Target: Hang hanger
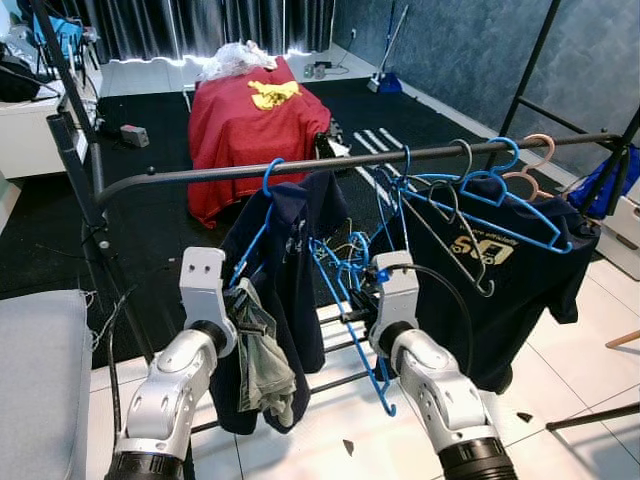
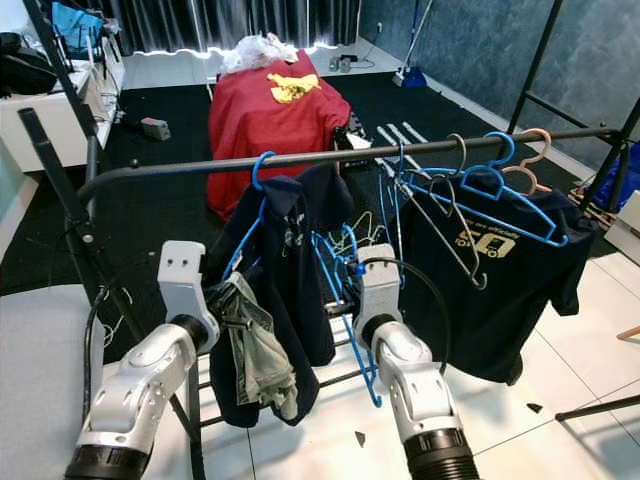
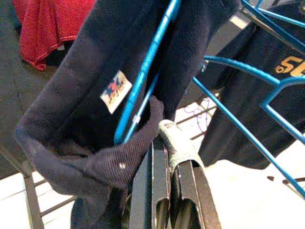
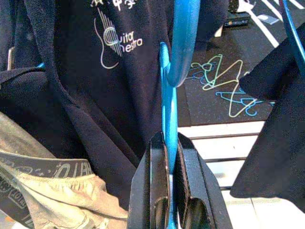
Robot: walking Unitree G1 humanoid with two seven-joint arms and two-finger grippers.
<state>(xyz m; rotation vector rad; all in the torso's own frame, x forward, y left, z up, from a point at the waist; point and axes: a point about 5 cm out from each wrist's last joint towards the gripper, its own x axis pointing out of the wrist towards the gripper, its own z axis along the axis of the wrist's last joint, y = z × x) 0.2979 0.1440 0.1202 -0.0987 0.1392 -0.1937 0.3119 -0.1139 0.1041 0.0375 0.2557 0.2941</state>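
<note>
The right gripper (image 4: 167, 162) clenches a thin, light, stiff blue hanger (image 1: 350, 290) below the rail (image 1: 330, 163), while the left gripper (image 3: 169, 157) pinches soft grey cloth (image 3: 174, 145)

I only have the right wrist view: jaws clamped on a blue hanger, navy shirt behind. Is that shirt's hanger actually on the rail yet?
Observer: Yes. In the eye views, the blue hanger carrying the navy shirt has its hook over the black rail.
Operator: What's the left gripper doing?
Observer: The left gripper has its jaws shut on a grey garment that hangs beside that shirt.
Operator: Anything else on the rail?
Observer: Further toward the robot's right, a gold-printed navy shirt hangs on the rail, with bare hangers beside it.
</note>
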